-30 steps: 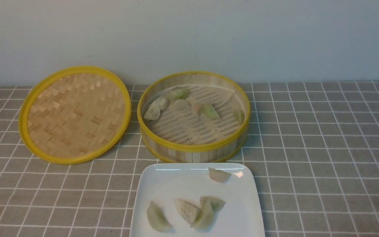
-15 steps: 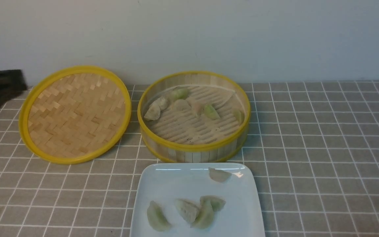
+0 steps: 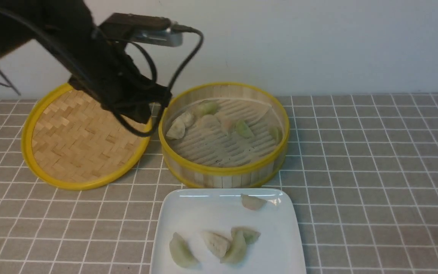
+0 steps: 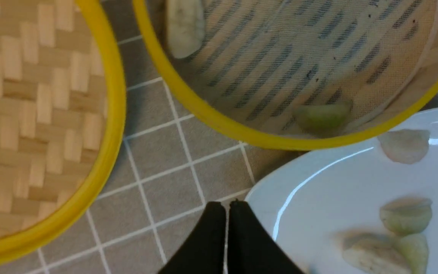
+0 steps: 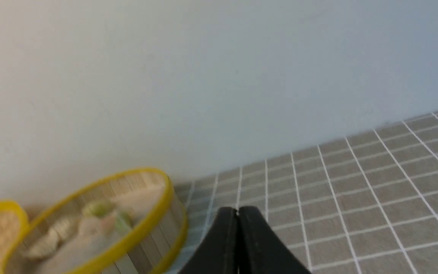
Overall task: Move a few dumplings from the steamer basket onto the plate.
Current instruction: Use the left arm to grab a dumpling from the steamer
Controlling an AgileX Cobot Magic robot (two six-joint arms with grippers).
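The steamer basket (image 3: 224,172) stands at the middle back and holds several dumplings (image 3: 176,129) along its far side. The white plate (image 3: 188,217) lies just in front of it with several dumplings (image 3: 217,243) on it. My left gripper (image 3: 141,114) hangs shut and empty above the gap between the lid and the basket's left rim. In the left wrist view its fingertips (image 4: 226,206) press together over the cloth by the plate's corner (image 4: 318,182). My right gripper (image 5: 237,210) is shut and empty, away from the basket (image 5: 139,228), and out of the front view.
The flat woven lid (image 3: 86,133) with a yellow rim leans beside the basket on the left. A grey checked cloth (image 3: 375,171) covers the table. A pale wall (image 3: 318,42) stands right behind the basket and lid.
My left arm has swung in from the left edge and now hangs over the lid and the basket's left rim. The dumplings, basket and plate have not moved.
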